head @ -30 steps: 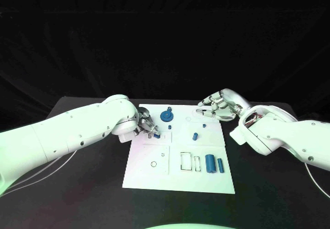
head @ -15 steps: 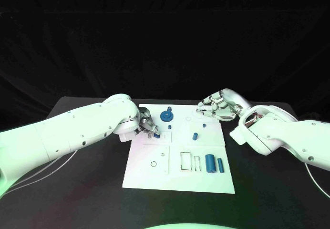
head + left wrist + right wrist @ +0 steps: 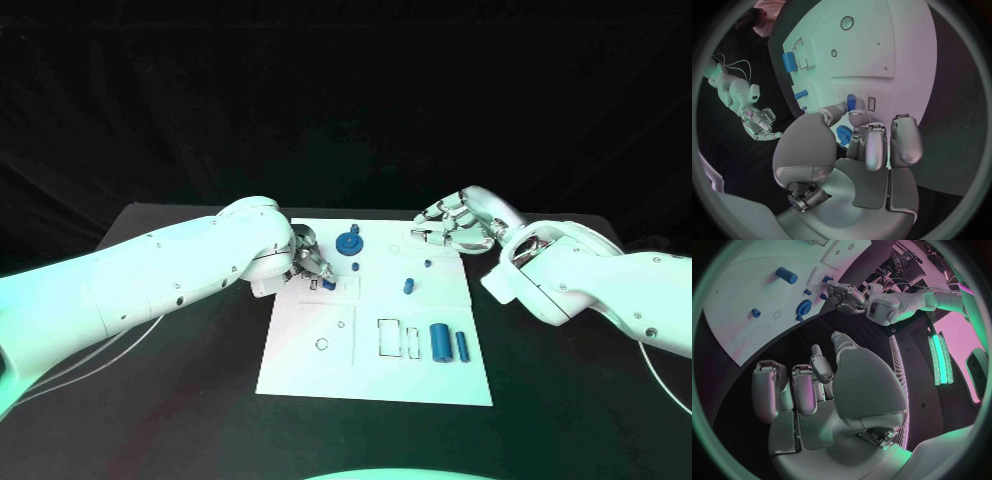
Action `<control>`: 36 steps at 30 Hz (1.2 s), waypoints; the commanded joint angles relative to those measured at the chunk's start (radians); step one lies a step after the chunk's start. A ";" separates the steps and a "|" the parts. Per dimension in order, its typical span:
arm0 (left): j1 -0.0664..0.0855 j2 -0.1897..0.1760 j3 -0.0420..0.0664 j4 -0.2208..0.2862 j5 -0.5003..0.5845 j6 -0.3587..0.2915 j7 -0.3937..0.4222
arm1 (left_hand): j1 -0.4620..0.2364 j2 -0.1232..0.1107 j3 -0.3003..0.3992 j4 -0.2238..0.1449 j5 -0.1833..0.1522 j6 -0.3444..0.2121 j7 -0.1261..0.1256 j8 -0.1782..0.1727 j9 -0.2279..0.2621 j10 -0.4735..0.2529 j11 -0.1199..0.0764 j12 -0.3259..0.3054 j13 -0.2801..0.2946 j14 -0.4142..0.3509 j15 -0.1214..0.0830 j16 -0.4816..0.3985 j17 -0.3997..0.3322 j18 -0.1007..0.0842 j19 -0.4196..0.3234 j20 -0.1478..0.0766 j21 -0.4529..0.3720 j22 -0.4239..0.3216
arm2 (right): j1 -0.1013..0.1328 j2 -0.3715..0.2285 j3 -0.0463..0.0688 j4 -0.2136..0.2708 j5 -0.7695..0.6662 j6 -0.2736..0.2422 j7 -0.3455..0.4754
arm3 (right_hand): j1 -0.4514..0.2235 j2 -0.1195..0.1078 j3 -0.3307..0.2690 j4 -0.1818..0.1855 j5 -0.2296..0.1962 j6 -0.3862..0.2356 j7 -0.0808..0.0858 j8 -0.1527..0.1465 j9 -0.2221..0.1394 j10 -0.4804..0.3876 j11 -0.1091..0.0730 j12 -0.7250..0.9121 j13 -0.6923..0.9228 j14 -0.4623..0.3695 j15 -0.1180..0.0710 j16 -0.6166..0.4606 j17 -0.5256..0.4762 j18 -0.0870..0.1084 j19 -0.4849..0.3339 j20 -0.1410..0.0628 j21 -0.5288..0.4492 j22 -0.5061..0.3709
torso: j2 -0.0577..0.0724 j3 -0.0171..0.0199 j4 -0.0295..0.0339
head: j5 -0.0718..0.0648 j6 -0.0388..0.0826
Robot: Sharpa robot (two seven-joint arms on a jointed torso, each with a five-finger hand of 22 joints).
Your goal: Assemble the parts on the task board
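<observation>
So the small blue part [image 3: 851,102] sits right at the left hand's [image 3: 309,262] fingertips [image 3: 839,107], near the board's left edge, beside a little rectangular slot [image 3: 872,103]. From the left wrist view the thumb and a finger look like they're touching or pinching it, but honestly I can't tell if it's really gripped or just being pressed down onto the task board [image 3: 325,370].

Just past those fingers, further from the robot, there's a round blue gear-like piece [image 3: 349,241] standing on the board. Out to the hand's inner side a short blue peg [image 3: 410,285] sits around the middle of the board, with a tinier blue bit [image 3: 427,265] near it. Closer to the robot, two blue cylinders [image 3: 440,342] lie side by side next to some rectangular outlines [image 3: 389,337].

The right hand [image 3: 453,226] hovers over the board's far right corner, fingers curled in with nothing in them. In the right wrist view its palm [image 3: 826,390] is well apart from any of the parts, and you can see the left hand [image 3: 845,294] across the board from there.
</observation>
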 commanded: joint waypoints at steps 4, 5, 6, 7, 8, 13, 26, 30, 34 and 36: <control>-0.004 0.006 -0.003 0.000 -0.012 0.027 -0.015 | -0.020 0.002 -0.015 0.005 0.003 0.028 -0.016 0.005 0.003 0.007 0.000 0.005 -0.004 0.062 -0.006 -0.006 0.106 -0.017 0.011 0.000 0.008 0.005 | -0.001 0.000 0.000 0.002 -0.007 0.011 0.001 | 0.001 0.008 0.000 0.001 0.002 0.006 -0.001 0.006 0.002 -0.001 -0.005 -0.005 -0.001 0.054 -0.008 -0.003 0.073 0.017 -0.007 -0.002 -0.003 0.150 | 0.000 -0.0004 -0.0001 | 0.000 0.000; -0.003 0.007 -0.003 0.000 -0.012 0.028 -0.016 | -0.023 0.002 -0.017 0.006 0.003 0.029 -0.016 0.005 0.004 0.008 0.000 0.004 -0.005 0.062 -0.006 -0.006 0.106 -0.017 0.012 0.000 0.009 0.007 | -0.001 0.000 0.000 0.002 -0.007 0.011 0.001 | 0.001 0.008 0.000 0.001 0.002 0.006 -0.001 0.006 0.002 -0.001 -0.005 -0.005 -0.001 0.054 -0.008 -0.003 0.073 0.017 -0.007 -0.002 -0.003 0.150 | 0.000 -0.0003 -0.0002 | 0.000 -0.001; -0.003 0.007 -0.003 0.000 -0.013 0.028 -0.016 | -0.027 0.002 -0.021 0.008 0.003 0.031 -0.017 0.006 0.005 0.008 -0.001 0.003 -0.006 0.062 -0.007 -0.006 0.106 -0.018 0.013 -0.001 0.009 0.009 | -0.001 0.000 0.000 0.002 -0.007 0.011 0.001 | 0.001 0.008 0.000 0.001 0.002 0.006 -0.001 0.006 0.002 -0.001 -0.005 -0.005 -0.001 0.054 -0.008 -0.003 0.073 0.017 -0.007 -0.002 -0.003 0.150 | 0.000 -0.0002 -0.0002 | -0.001 -0.001; -0.003 0.007 -0.003 0.000 -0.014 0.028 -0.016 | -0.031 0.002 -0.024 0.010 0.003 0.033 -0.017 0.007 0.006 0.009 -0.001 0.002 -0.008 0.063 -0.007 -0.006 0.106 -0.018 0.013 -0.001 0.010 0.010 | -0.001 0.000 0.000 0.002 -0.007 0.011 0.001 | 0.001 0.008 0.000 0.001 0.002 0.006 -0.001 0.006 0.002 -0.001 -0.005 -0.005 -0.001 0.054 -0.008 -0.003 0.073 0.017 -0.007 -0.002 -0.003 0.150 | 0.000 -0.0001 -0.0002 | -0.001 -0.001; -0.003 0.008 -0.003 0.000 -0.014 0.027 -0.017 | -0.033 0.002 -0.027 0.012 0.003 0.034 -0.018 0.008 0.007 0.009 -0.002 0.002 -0.009 0.063 -0.007 -0.006 0.107 -0.018 0.014 -0.001 0.011 0.011 | -0.001 0.000 0.000 0.002 -0.007 0.011 0.001 | 0.001 0.008 0.000 0.001 0.002 0.006 -0.001 0.006 0.002 -0.001 -0.005 -0.005 -0.001 0.054 -0.008 -0.003 0.073 0.017 -0.007 -0.002 -0.003 0.150 | 0.000 -0.0001 -0.0001 | -0.001 -0.001; -0.003 0.010 -0.003 -0.001 -0.019 0.023 -0.020 | -0.049 -0.001 -0.049 0.021 0.003 0.041 -0.021 0.013 0.014 0.014 -0.004 0.003 -0.010 0.063 -0.009 -0.006 0.107 -0.019 0.017 -0.003 0.014 0.017 | -0.001 0.000 0.000 0.003 -0.007 0.010 0.001 | 0.001 0.008 0.000 0.001 0.002 0.006 -0.001 0.006 0.002 -0.001 -0.005 -0.005 -0.001 0.054 -0.008 -0.003 0.073 0.017 -0.007 -0.002 -0.003 0.150 | 0.000 -0.0001 -0.0002 | -0.003 -0.001; -0.003 0.021 -0.003 -0.015 -0.025 0.022 -0.025 | -0.072 -0.003 -0.086 0.038 0.003 0.044 -0.022 0.016 0.023 0.017 -0.005 0.002 -0.016 0.063 -0.011 -0.007 0.107 -0.020 0.019 -0.005 0.016 0.021 | -0.001 -0.001 0.000 0.004 -0.007 0.009 0.001 | 0.000 0.008 -0.001 0.001 0.006 0.006 -0.001 0.007 0.002 -0.002 -0.005 -0.006 -0.003 0.054 -0.008 -0.005 0.071 0.018 -0.008 -0.003 -0.005 0.149 | 0.001 -0.0008 -0.0002 | -0.007 -0.001; -0.003 0.022 -0.003 -0.019 -0.027 0.017 -0.025 | -0.095 -0.007 -0.122 0.057 0.003 0.046 -0.022 0.017 0.028 0.018 -0.005 0.002 -0.018 0.063 -0.010 -0.007 0.108 -0.020 0.019 -0.005 0.016 0.022 | -0.001 -0.002 0.000 0.004 -0.007 0.009 0.002 | -0.001 0.008 -0.001 0.002 0.006 0.006 -0.001 0.007 0.002 -0.003 -0.005 -0.007 -0.004 0.053 -0.008 -0.006 0.069 0.018 -0.009 -0.003 -0.007 0.148 | 0.000 -0.0002 -0.0004 | -0.007 -0.002; -0.003 0.020 -0.003 -0.022 -0.028 0.015 -0.024 | -0.106 -0.008 -0.156 0.070 0.003 0.047 -0.021 0.016 0.032 0.018 -0.004 0.003 -0.018 0.063 -0.010 -0.007 0.108 -0.020 0.019 -0.005 0.017 0.023 | -0.001 -0.002 0.000 0.004 -0.007 0.009 0.002 | -0.001 0.008 -0.002 0.002 0.006 0.006 -0.001 0.007 0.002 -0.003 -0.005 -0.007 -0.004 0.053 -0.008 -0.007 0.068 0.018 -0.009 -0.003 -0.008 0.148 | 0.000 -0.0007 0.0008 | -0.008 -0.003; -0.003 0.020 -0.003 -0.022 -0.028 0.015 -0.024 | -0.108 -0.009 -0.168 0.074 0.003 0.047 -0.021 0.015 0.033 0.018 -0.004 0.003 -0.019 0.063 -0.010 -0.007 0.108 -0.020 0.019 -0.005 0.016 0.023 | -0.001 -0.002 0.000 0.003 -0.007 0.009 0.003 | -0.003 0.007 -0.003 0.003 0.006 0.005 -0.001 0.007 0.002 -0.003 -0.005 -0.007 -0.005 0.053 -0.008 -0.007 0.068 0.019 -0.010 -0.003 -0.009 0.147 | 0.000 -0.0007 0.0008 | -0.008 -0.003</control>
